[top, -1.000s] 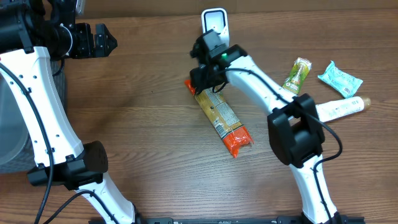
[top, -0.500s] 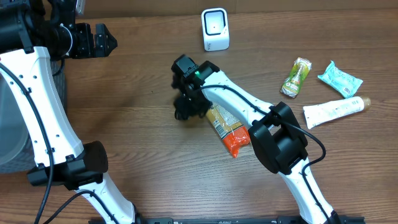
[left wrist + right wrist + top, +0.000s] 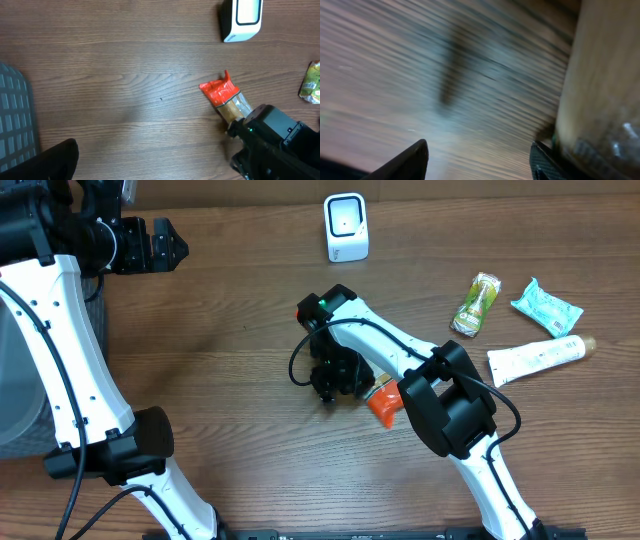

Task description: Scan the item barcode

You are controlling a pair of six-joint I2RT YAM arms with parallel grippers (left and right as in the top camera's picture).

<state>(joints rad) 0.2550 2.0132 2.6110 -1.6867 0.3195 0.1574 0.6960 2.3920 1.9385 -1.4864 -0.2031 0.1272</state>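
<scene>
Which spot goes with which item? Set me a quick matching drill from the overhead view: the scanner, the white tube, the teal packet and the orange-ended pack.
Items
1. scanner
2. white tube
3. teal packet
4. orange-ended pack

Places
A. mostly hidden under the right arm, one orange end showing
B. far edge of the table, near the middle
C. far right, just right of the green bar
D. right side, nearer the robot than the green bar

Pairs: 1-B, 2-D, 3-C, 4-A
</scene>
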